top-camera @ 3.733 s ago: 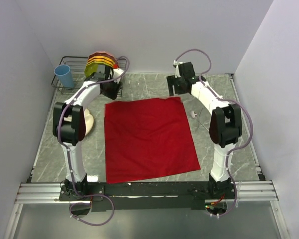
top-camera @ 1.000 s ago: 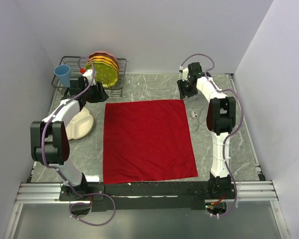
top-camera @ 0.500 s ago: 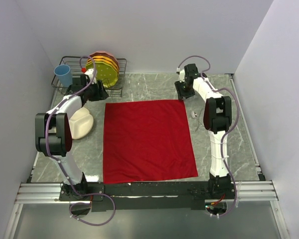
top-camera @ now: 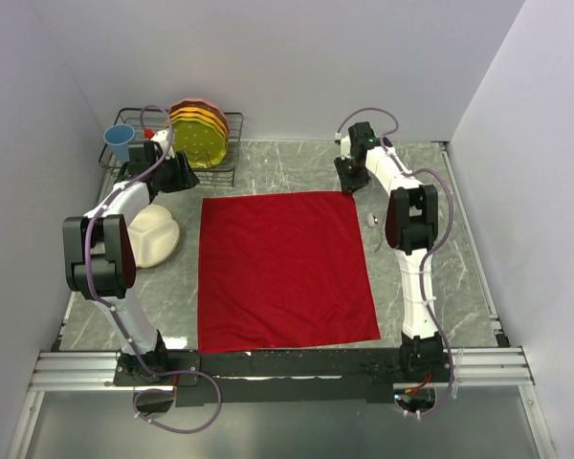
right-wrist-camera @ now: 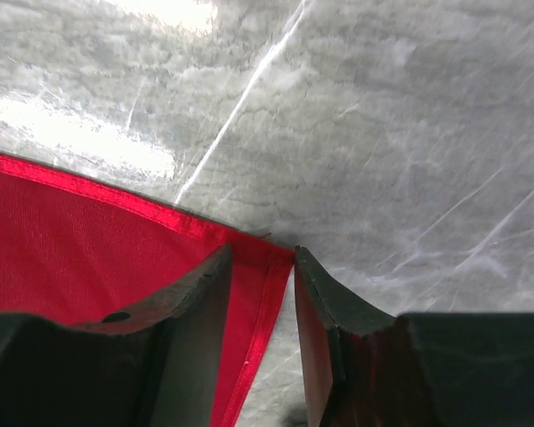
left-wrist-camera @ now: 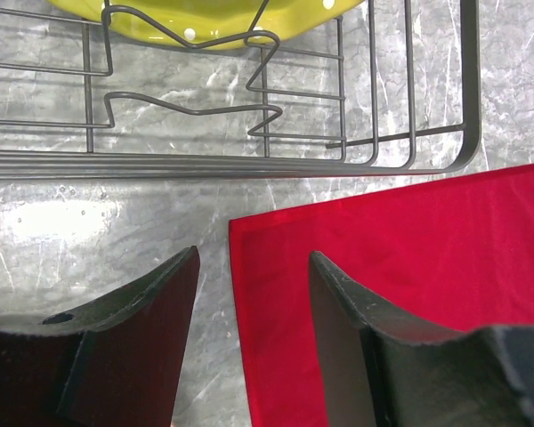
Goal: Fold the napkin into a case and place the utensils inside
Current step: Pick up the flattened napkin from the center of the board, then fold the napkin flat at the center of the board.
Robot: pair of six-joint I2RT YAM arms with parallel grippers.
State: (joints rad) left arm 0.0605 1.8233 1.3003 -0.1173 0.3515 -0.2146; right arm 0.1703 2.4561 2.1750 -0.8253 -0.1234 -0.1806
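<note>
Top external view: red napkin [top-camera: 285, 268] lies flat on the marble table [top-camera: 277, 164]. Left gripper [left-wrist-camera: 254, 267], fingers wide apart and empty, hovers to the left of its far-left corner. Right gripper [right-wrist-camera: 262, 258], fingers narrowly parted, brackets the far-right corner hem; whether it pinches the cloth cannot be told.

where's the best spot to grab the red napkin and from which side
Take it by its two far corners, coming straight down from above. The napkin lies flat and spread out on the table, so only a corner edge offers a pinch. The left claw is still in the air to the left of the far left corner and the right claw straddles the far right one, jaws apart.
</note>
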